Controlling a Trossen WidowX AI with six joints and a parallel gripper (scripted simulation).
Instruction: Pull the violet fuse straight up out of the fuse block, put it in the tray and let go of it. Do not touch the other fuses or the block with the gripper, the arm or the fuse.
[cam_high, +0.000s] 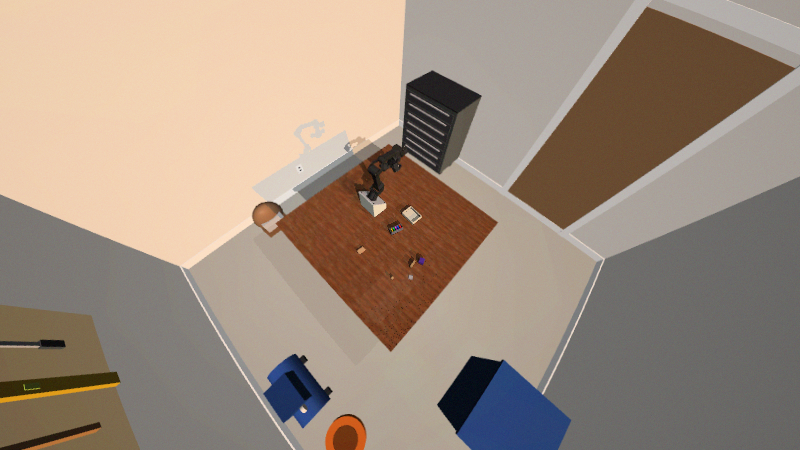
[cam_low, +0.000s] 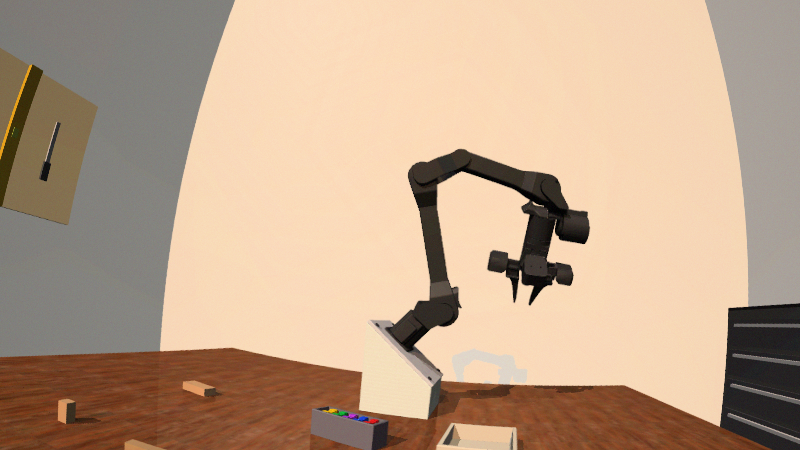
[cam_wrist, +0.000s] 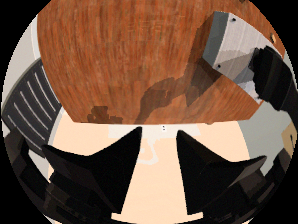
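Note:
The violet fuse (cam_low: 351, 416) sits in the middle of the row in the grey fuse block (cam_low: 341, 429) (cam_high: 393, 232), between the green fuse (cam_low: 340, 413) and the blue fuse (cam_low: 363, 418). A yellow fuse (cam_low: 332, 411) and a red fuse (cam_low: 373, 420) are in the same row. The cream tray (cam_high: 414, 221) (cam_low: 476, 446) stands beside the block, to its right in the exterior view. My gripper (cam_low: 522, 302) (cam_wrist: 159, 132) is partly open and empty, high above the floor and away from both block and tray. Neither shows in the wrist view.
The arm's white base (cam_high: 372, 204) (cam_low: 391, 386) (cam_wrist: 235, 47) stands behind the block. Small wooden blocks (cam_high: 360, 249) (cam_low: 66, 411) (cam_low: 198, 388) and a purple cube (cam_high: 421, 260) lie on the wooden tabletop. A black drawer cabinet (cam_high: 427, 125) (cam_low: 763, 372) (cam_wrist: 32, 102) stands at the wall.

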